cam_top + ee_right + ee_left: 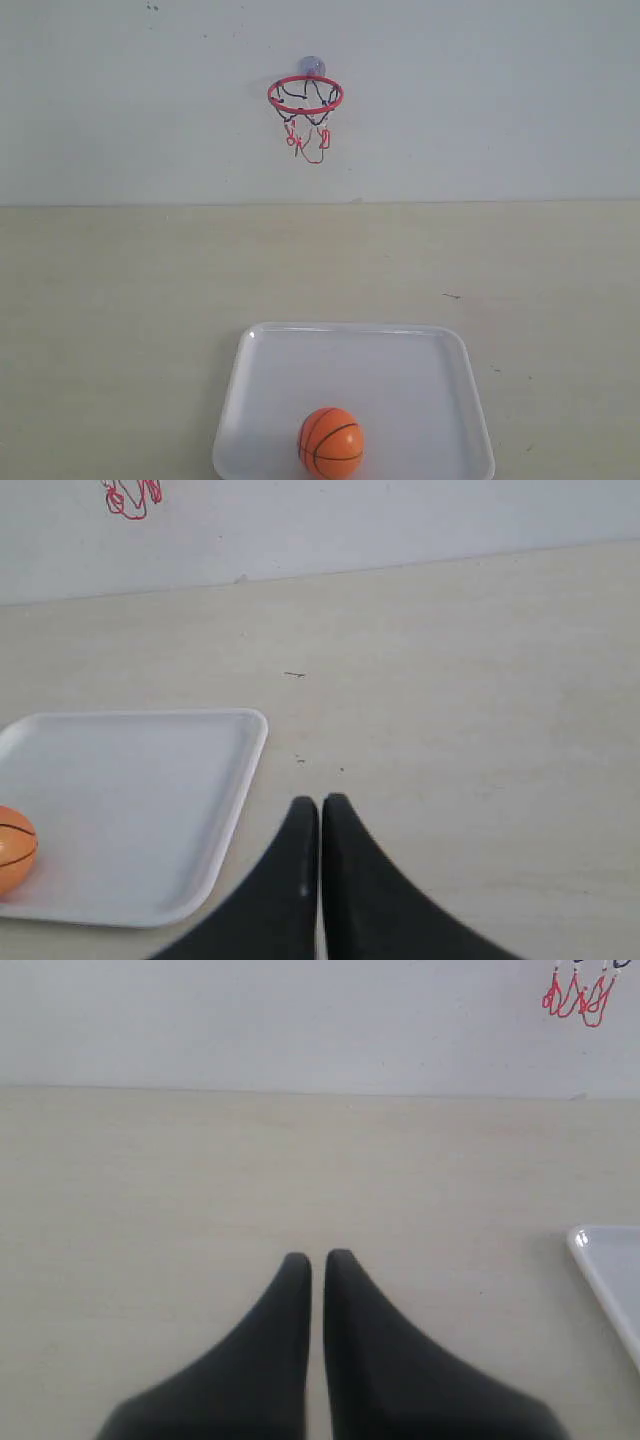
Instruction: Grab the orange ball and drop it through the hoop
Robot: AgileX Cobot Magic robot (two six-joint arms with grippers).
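Observation:
The orange ball (330, 442) with black seams rests in the white tray (400, 345), near its front edge; the right wrist view catches part of this ball (14, 850). High on the white wall hangs the hoop (305, 96), red rim with a dangling net; only net ends of the hoop (578, 995) (130, 497) show in the wrist views. My left gripper (317, 1258) is shut and empty over bare table, left of the tray. My right gripper (320, 802) is shut and empty, off the tray's right side. Neither gripper appears in the exterior view.
The tray's rim (600, 1270) (245, 770) lies close to neither gripper. A pale wooden table (120, 300) runs back to the white wall (500, 100). A small dark mark (452, 296) sits on the table right of the tray.

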